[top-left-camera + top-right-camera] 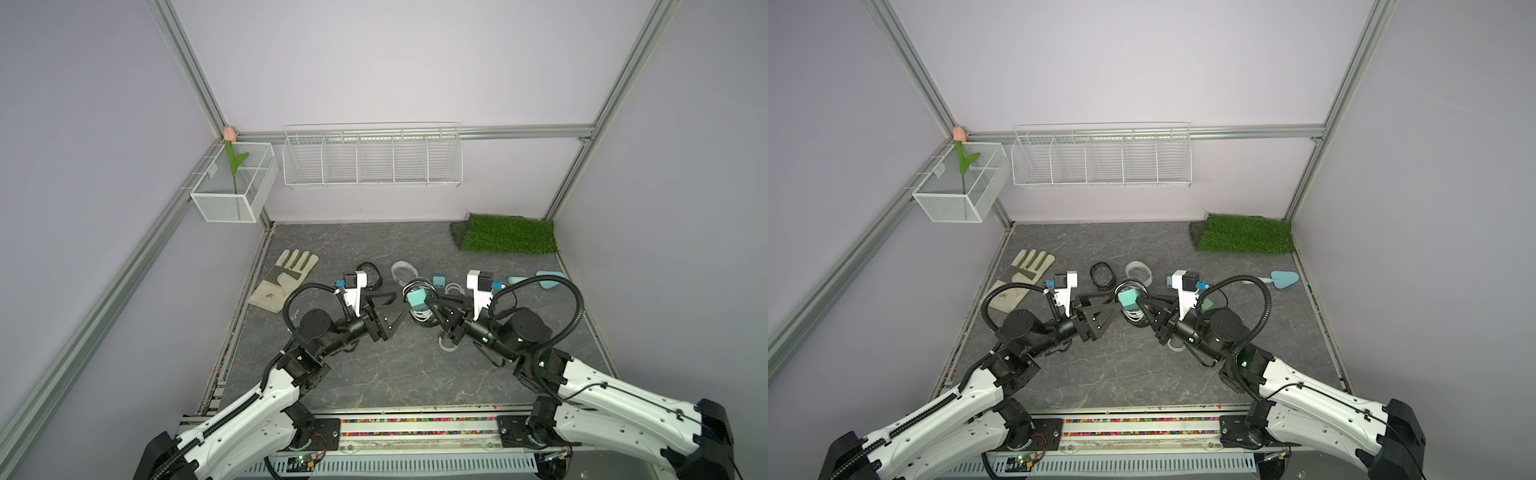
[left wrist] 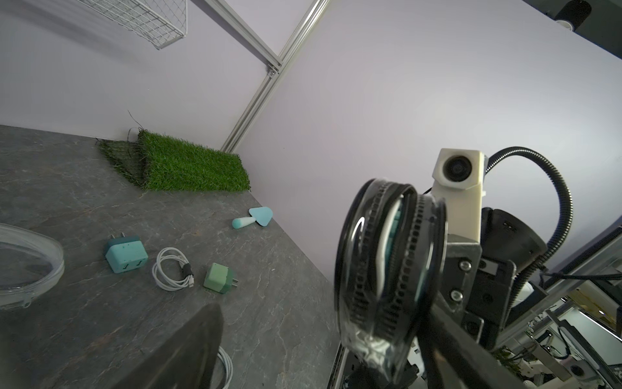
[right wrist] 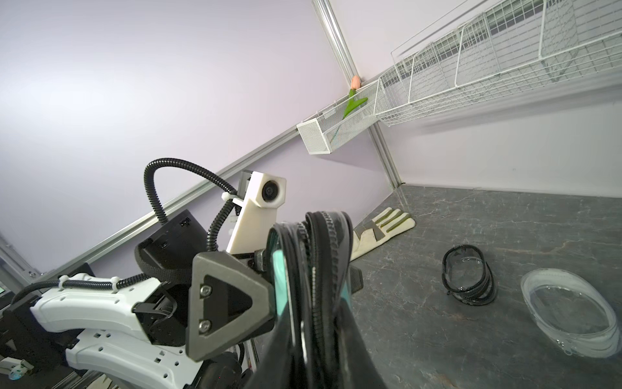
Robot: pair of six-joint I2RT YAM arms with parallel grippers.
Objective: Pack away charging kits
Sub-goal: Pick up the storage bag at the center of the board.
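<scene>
Front and centre over the stone-look desk (image 1: 395, 374), the right claw (image 1: 430, 306) was clamped on a black-rimmed case (image 2: 387, 269), held up off the surface with a packed teal adapter (image 1: 417, 300) and white cable (image 2: 383, 256) showing through its clear, floppy walls. The left claw (image 1: 401, 308) sat just beside it, jaws spread wide, gripping nothing. My guess is zipping came next, so I'd pinch the toothed rim, not the soft plastic, while the right one held steady. Further back, mid-desk, lay a loose teal adapter (image 2: 126, 254), a coiled cable (image 2: 171, 269), a green cube adapter (image 2: 218, 278), an empty black case (image 3: 469, 279) and a clear oval case (image 3: 568, 310). Fuzzy turf (image 1: 507, 239) filled the back right corner.
</scene>
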